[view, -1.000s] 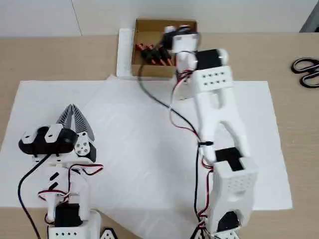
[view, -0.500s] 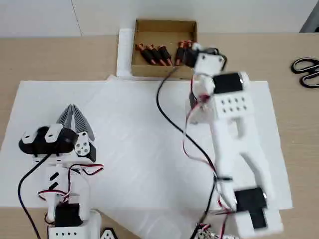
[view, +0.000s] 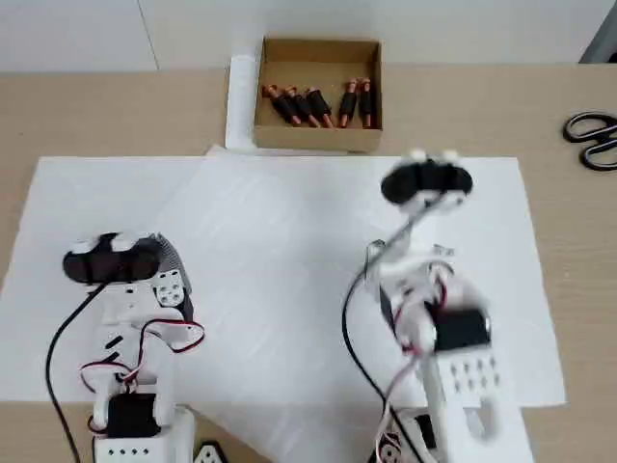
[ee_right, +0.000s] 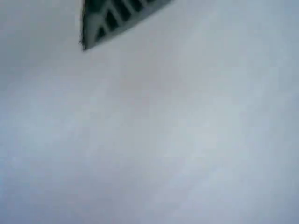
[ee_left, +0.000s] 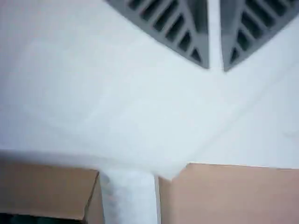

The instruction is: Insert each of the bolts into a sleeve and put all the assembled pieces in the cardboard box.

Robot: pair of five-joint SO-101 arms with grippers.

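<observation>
The cardboard box (view: 318,143) stands at the table's far edge. Inside it lie several orange-and-black bolt-and-sleeve pieces (view: 301,105), and two more (view: 358,101) rest side by side at its right end. My left gripper (ee_left: 216,66) is shut with nothing in it and hangs over the white paper. In the high view it (view: 171,258) sits at the near left, tucked under its wrist. A corner of the box (ee_left: 46,189) lies far ahead of it. My right arm's wrist (view: 427,181) is over the paper well short of the box. Part of my right gripper (ee_right: 110,18) shows above bare paper.
A large white paper sheet (view: 289,280) covers the middle of the wooden table (view: 116,111). A white strip (view: 241,101) lies against the box's left side. Scissors (view: 593,135) lie at the far right edge. Cables trail from both arms.
My right arm has pulled back from over the box toward the near edge, uncovering two pieces at the box's right end. My left gripper has tilted down and drawn in under its wrist.
</observation>
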